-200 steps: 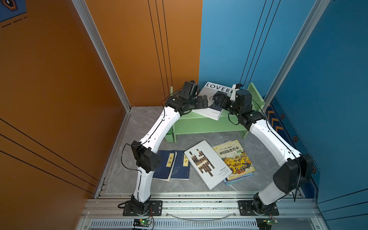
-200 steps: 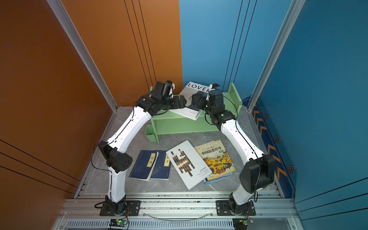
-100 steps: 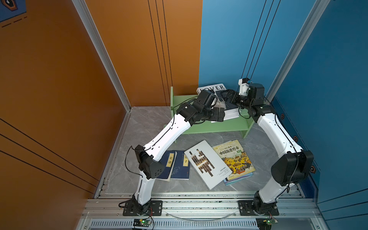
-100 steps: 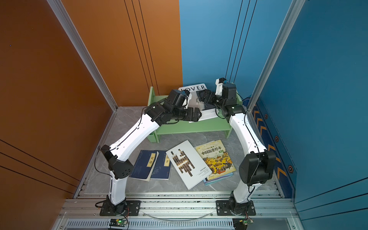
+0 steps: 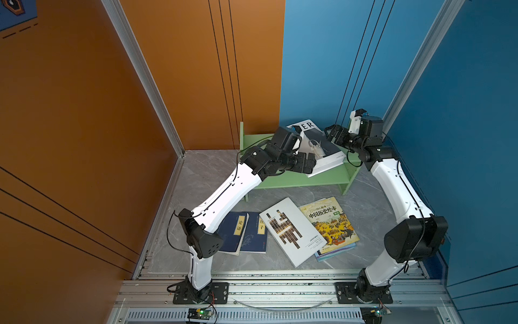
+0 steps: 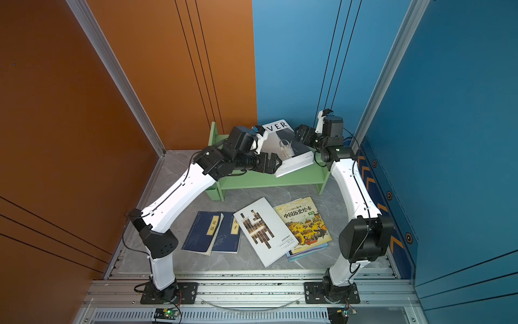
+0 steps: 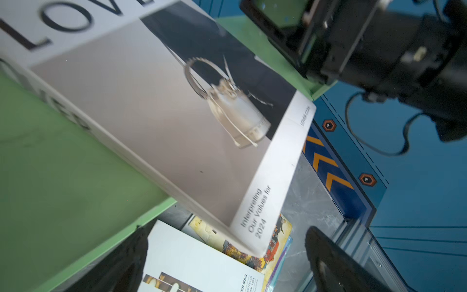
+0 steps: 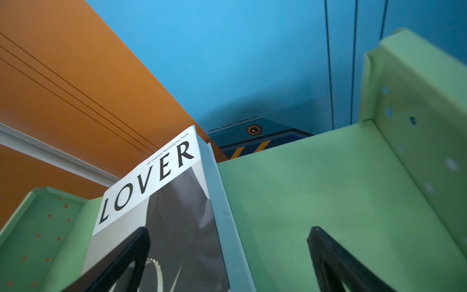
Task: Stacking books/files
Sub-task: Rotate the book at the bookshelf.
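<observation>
both arms stretched out over the green shelf (image 5: 294, 182), left gripper (image 5: 309, 165) and right gripper (image 5: 331, 133) spread wide, holding nothing, white lover book (image 5: 326, 153) lying on the shelf's right end, corner past the front edge, book shifted right since a sec ago

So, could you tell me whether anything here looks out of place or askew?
Yes: the thick white LOVER book lies skewed on the green shelf, one corner jutting past its front edge. On the floor, the white book with brown-black bars overlaps the yellow picture book at an angle.
</observation>
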Robot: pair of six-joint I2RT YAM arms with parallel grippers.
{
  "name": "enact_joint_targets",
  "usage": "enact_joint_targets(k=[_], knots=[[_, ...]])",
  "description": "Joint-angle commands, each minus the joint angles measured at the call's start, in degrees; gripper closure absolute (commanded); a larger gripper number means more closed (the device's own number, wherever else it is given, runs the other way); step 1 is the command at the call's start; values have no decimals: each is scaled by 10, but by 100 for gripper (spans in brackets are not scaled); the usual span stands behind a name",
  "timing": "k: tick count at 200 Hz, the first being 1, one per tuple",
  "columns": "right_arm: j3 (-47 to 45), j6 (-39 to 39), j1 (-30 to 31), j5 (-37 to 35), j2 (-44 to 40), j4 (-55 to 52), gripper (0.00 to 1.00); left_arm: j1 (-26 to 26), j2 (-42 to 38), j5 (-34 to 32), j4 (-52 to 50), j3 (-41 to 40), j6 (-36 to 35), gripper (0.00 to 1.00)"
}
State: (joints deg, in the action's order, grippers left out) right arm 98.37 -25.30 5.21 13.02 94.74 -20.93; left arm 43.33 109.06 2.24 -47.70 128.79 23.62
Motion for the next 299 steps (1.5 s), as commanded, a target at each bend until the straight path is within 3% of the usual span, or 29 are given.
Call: enact_joint_targets(k=[1, 26, 84, 123, 153, 188, 255, 299], knots=[[-31, -6, 17, -82, -68, -28, 0, -33, 3, -29, 28, 19, -49, 2], [-96, -44, 36, -132, -132, -22, 0, -67, 53, -58, 62, 60, -77, 2], [-196, -121, 105, -217, -244, -19, 0, -124, 172, -44, 159, 147, -72, 2], [-223, -164, 146, -257, -249, -16, 0, -158, 210, 19, 215, 155, -24, 2], [-228, -175, 152, -273, -234, -3, 0, -176, 217, 109, 274, 130, 9, 2], [-222, -173, 149, -275, -203, 18, 0, -189, 228, 215, 309, 122, 44, 2], [-210, -173, 119, -223, -157, 62, 0, -187, 224, 280, 260, 132, 70, 2], [-186, -149, 79, -139, -124, 83, 0, -148, 127, 238, 251, 33, 43, 2]])
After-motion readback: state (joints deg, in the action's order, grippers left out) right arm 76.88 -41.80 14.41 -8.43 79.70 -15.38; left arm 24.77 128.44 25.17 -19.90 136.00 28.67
